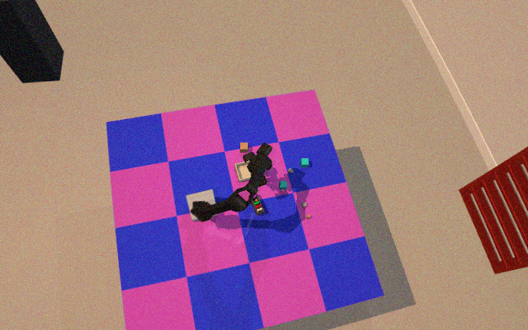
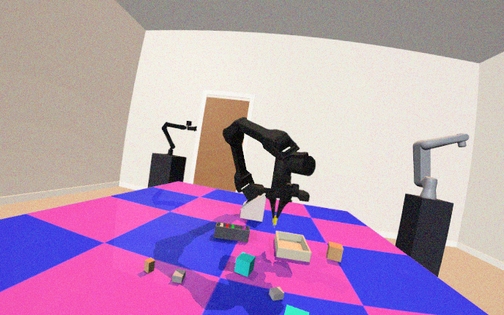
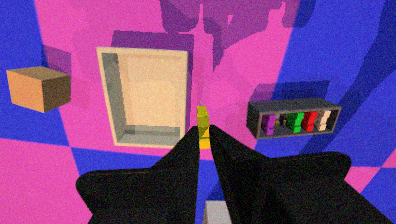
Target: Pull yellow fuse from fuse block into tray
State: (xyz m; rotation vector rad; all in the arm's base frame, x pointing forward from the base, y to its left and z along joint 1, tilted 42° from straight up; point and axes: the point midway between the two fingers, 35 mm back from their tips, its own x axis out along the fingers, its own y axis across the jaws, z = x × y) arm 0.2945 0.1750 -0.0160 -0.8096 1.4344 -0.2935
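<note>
We have the gripper [image 3: 204, 131] pinched on the yellow fuse [image 3: 202, 125], whose top end sticks out just past the black fingertips in the wrist view; from the exterior view it hangs below the fingers, well above the checkered floor mat [image 2: 69, 231]. The fuse is out of the fuse block [image 3: 293, 119], which sits to the right in the wrist view with purple, green, red and pale fuses in their slots and one slot open between purple and green. The tray [image 3: 145, 95] lies to the left, and the fuse appears just beside its right wall, not yet over the floor of it. We judge the carry to the tray to be in hand; next we need to shift left until the fuse is over the tray's inside, lower it, then release. An orange cube [image 3: 37, 88] sits farther left. We can read no brands, labels or writing anywhere.
</note>
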